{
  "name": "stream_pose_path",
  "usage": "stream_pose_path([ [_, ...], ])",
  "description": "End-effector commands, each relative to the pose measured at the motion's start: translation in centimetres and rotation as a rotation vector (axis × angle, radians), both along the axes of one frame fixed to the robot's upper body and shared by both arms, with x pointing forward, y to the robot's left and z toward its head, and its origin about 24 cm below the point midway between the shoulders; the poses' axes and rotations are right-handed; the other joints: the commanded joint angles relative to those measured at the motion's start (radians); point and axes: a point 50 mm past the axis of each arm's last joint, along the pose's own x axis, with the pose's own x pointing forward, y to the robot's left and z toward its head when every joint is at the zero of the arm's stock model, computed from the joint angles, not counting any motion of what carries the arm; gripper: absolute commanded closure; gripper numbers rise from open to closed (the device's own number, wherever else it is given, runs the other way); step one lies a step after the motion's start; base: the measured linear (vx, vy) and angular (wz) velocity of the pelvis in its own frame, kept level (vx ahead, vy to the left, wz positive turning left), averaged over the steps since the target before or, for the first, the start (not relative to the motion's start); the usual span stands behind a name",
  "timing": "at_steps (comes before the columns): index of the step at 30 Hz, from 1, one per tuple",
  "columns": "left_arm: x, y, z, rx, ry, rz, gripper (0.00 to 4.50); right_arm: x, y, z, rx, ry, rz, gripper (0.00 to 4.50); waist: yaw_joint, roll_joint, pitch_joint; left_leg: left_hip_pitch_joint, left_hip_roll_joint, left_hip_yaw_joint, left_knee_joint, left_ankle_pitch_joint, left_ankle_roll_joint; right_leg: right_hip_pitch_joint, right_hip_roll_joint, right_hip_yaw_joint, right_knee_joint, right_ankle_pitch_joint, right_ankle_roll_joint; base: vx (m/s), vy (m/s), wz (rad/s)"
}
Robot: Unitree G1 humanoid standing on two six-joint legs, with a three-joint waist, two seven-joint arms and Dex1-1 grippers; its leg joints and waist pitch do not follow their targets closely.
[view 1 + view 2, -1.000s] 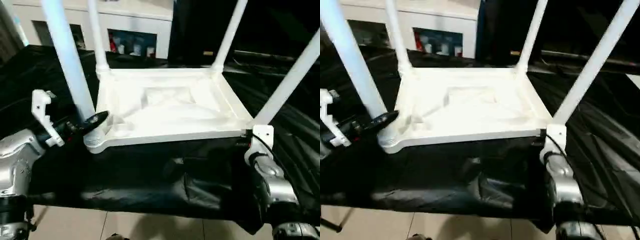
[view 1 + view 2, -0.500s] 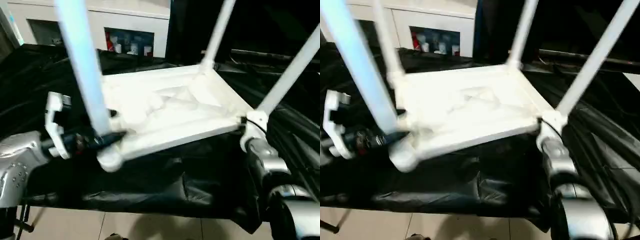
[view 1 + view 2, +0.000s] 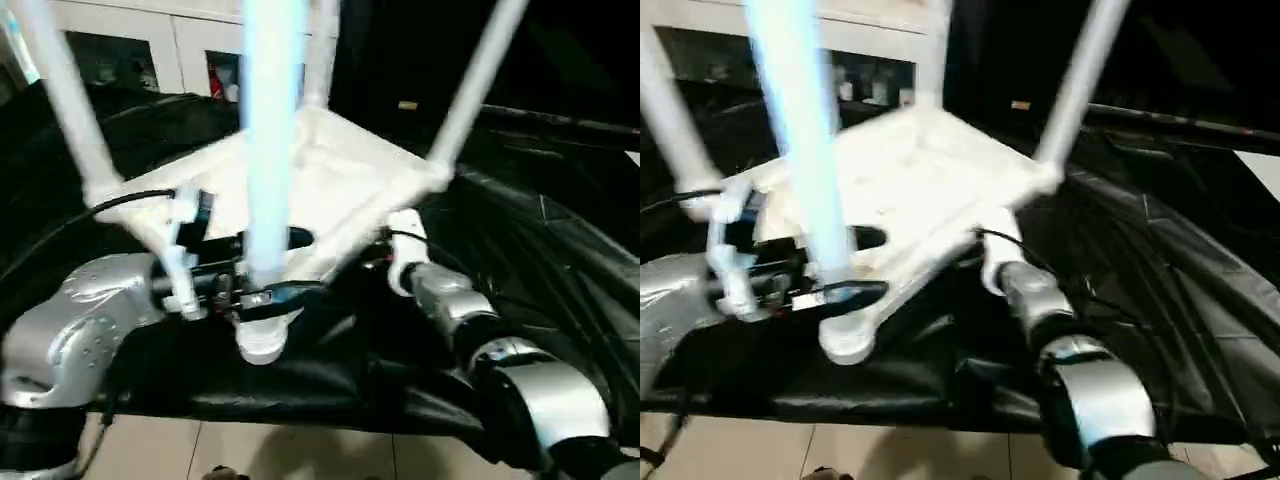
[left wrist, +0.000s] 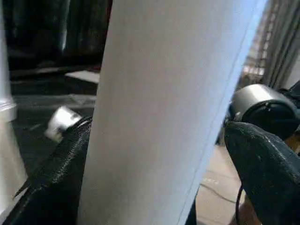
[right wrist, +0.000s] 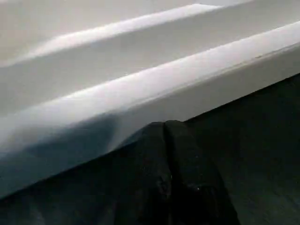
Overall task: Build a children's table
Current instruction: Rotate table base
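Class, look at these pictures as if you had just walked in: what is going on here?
A humanoid robot is putting together a children's table. The white tabletop lies upside down on a black-covered surface, with four white legs standing up from its corners. The left gripper has its black fingers on either side of the nearest leg, just above that corner's socket. The right gripper, fingers together, sits against the outer side of the tabletop's near edge. Behind stands a white cabinet.

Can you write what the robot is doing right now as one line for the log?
stage: table upside down on black cover, legs up | left gripper: around nearest leg, low by corner | right gripper: shut, against side of tabletop edge
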Motion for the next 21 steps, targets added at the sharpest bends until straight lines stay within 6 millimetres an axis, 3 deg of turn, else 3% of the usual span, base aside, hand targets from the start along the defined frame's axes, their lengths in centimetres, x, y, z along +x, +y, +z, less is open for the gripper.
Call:
stream_pose_path([
  [1, -0.1, -1.6, 0.3, 0.003, -0.026, -0.061, 0.01, 0.4, 1.4, 1.2, 0.021, -0.047, 0.088, 4.43, 0.008, 0.020, -0.067, 0.034, 0.056, -0.028, -0.073, -0.213, -0.059, 0.036, -0.065, 0.042, -0.058, -0.084, -0.232, 0.000, 0.000, 0.00],
  [5, 0.5, -3.6, 0.2, -0.016, -0.042, -0.101, 0.01, -0.1, 1.7, 0.9, 0.028, -0.057, 0.180, 4.43, 0.012, 0.022, -0.067, 0.033, 0.057, -0.028, -0.071, -0.210, -0.056, 0.039, -0.068, 0.044, -0.061, -0.074, -0.238, 0.000, 0.000, 0.00],
  [6, 0.6, -4.0, 0.2, -0.023, -0.045, -0.107, 0.01, -0.3, 1.6, 0.8, 0.033, -0.056, 0.193, 4.43, 0.012, 0.027, -0.067, 0.032, 0.056, -0.029, -0.072, -0.210, -0.058, 0.040, -0.068, 0.043, -0.059, -0.073, -0.239, 0.000, 0.000, 0.00],
  [8, 0.8, -4.6, 0.2, -0.030, -0.049, -0.113, 0.01, -0.4, 1.5, 0.6, 0.042, -0.054, 0.208, 4.43, 0.011, 0.022, -0.069, 0.031, 0.057, -0.029, -0.072, -0.213, -0.057, 0.042, -0.068, 0.043, -0.059, -0.069, -0.243, 0.000, 0.000, 0.00],
  [9, 1.2, -5.0, 0.1, -0.025, -0.065, -0.098, 0.01, -0.5, 1.4, 0.5, 0.041, -0.056, 0.210, 4.43, 0.012, 0.032, -0.069, 0.033, 0.057, -0.031, -0.071, -0.209, -0.054, 0.042, -0.069, 0.043, -0.060, -0.062, -0.247, 0.000, 0.000, 0.00],
  [11, 2.9, -5.8, -0.6, 0.031, -0.101, 0.007, 0.01, -0.3, 0.4, 0.5, 0.001, -0.085, 0.154, 4.43, 0.011, 0.032, -0.070, 0.033, 0.057, -0.030, -0.071, -0.204, -0.051, 0.043, -0.067, 0.042, -0.060, -0.045, -0.252, 0.000, 0.000, 0.00],
  [12, 2.9, -5.8, -0.6, 0.031, -0.101, 0.007, 0.01, -0.3, 0.4, 0.5, 0.001, -0.085, 0.154, 4.43, 0.012, 0.029, -0.069, 0.036, 0.056, -0.029, -0.069, -0.218, -0.051, 0.040, -0.066, 0.043, -0.062, -0.057, -0.246, 0.000, 0.000, 0.00],
  [13, 4.4, -6.0, -1.1, 0.089, -0.132, 0.109, 0.01, 0.0, -0.8, 0.7, -0.016, -0.116, 0.075, 4.43, 0.015, 0.029, -0.069, 0.036, 0.055, -0.030, -0.071, -0.219, -0.048, 0.041, -0.067, 0.043, -0.068, -0.072, -0.239, 0.000, 0.000, 0.00],
  [15, 5.7, -5.8, -1.4, 0.132, -0.156, 0.191, 0.01, 0.3, -2.1, 1.0, -0.005, -0.139, 0.002, 4.43, 0.018, 0.035, -0.071, 0.036, 0.057, -0.033, -0.069, -0.219, -0.052, 0.044, -0.072, 0.042, -0.065, -0.077, -0.237, 0.000, 0.000, 0.00],
  [16, 6.2, -5.6, -1.6, 0.159, -0.174, 0.233, 0.01, 0.4, -2.7, 1.1, 0.003, -0.149, -0.029, 4.43, 0.016, 0.032, -0.071, 0.037, 0.056, -0.031, -0.069, -0.221, -0.053, 0.042, -0.068, 0.042, -0.065, -0.073, -0.239, 0.000, 0.000, 0.00],
  [21, 7.2, -4.4, -3.2, 0.306, -0.225, 0.320, 0.01, -0.1, -5.2, 1.3, 0.073, -0.193, -0.037, 4.43, 0.015, 0.026, -0.069, 0.033, 0.054, -0.034, -0.068, -0.258, -0.035, 0.046, -0.069, 0.043, -0.072, -0.141, -0.217, 0.000, 0.000, 0.00],
])
